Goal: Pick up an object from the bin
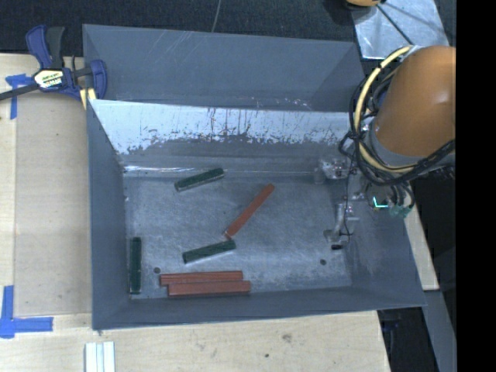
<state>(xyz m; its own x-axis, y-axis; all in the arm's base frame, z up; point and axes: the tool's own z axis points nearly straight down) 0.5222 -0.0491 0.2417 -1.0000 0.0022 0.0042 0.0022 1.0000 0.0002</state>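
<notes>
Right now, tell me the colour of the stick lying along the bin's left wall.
The stick is dark green; camera view.

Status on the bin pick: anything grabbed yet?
Done: nothing lifted; the sticks all lie on the bin floor. In hand: the gripper is down at the bin's right side, apart from the nearest pieces, a slanted red-brown stick and a dark green stick. Left: reach one, grip, lift.

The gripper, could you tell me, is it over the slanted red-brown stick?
No, the gripper hangs near the bin's right wall, apart from the slanted red-brown stick.
</notes>
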